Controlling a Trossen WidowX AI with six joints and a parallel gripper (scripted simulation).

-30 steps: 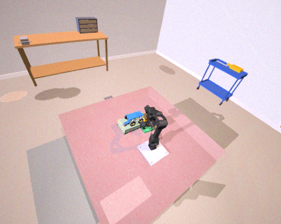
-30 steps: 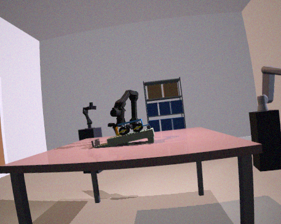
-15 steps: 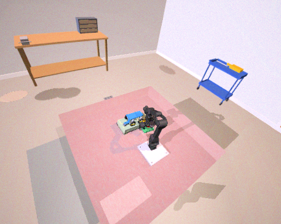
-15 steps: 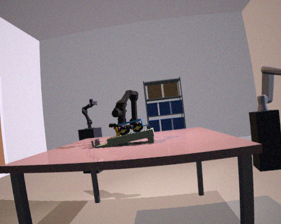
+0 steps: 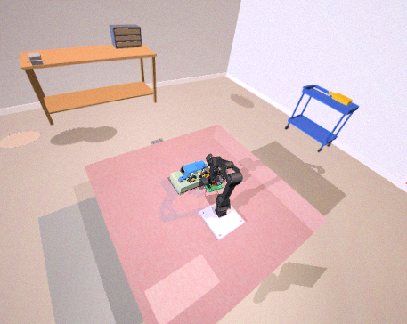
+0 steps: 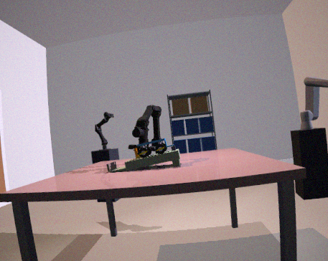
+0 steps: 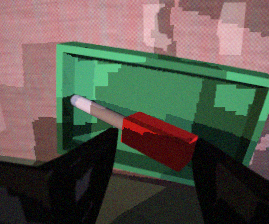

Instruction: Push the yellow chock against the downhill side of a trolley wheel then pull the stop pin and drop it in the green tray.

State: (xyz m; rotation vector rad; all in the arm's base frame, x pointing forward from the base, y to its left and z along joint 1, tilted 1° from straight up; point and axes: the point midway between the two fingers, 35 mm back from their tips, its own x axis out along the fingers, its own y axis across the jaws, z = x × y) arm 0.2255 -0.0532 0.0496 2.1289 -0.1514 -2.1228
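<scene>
The trolley (image 5: 195, 167) (image 6: 151, 142), with a blue body and black-and-yellow wheels, stands on the pale green ramp (image 5: 178, 182) (image 6: 133, 164). The chock's orange handle (image 6: 136, 153) shows at the downhill side of the lower wheel; contact is too small to confirm. The red-headed stop pin (image 7: 158, 141) is out of the ramp and lies at a slant in the green tray (image 5: 215, 189) (image 7: 166, 63), its shaft toward the tray's left wall in the wrist view. My gripper (image 7: 155, 141) is open low over the tray, fingers apart on both sides of the red head. The trolley hides the fingers in the exterior view.
The arm's white base plate (image 5: 222, 224) lies on the pink table top (image 5: 134, 214). The ramp and trolley stand right beside the tray. A wooden bench (image 5: 90, 53), a blue cart (image 5: 314, 126) and a shelf rack (image 6: 191, 115) stand away from the table.
</scene>
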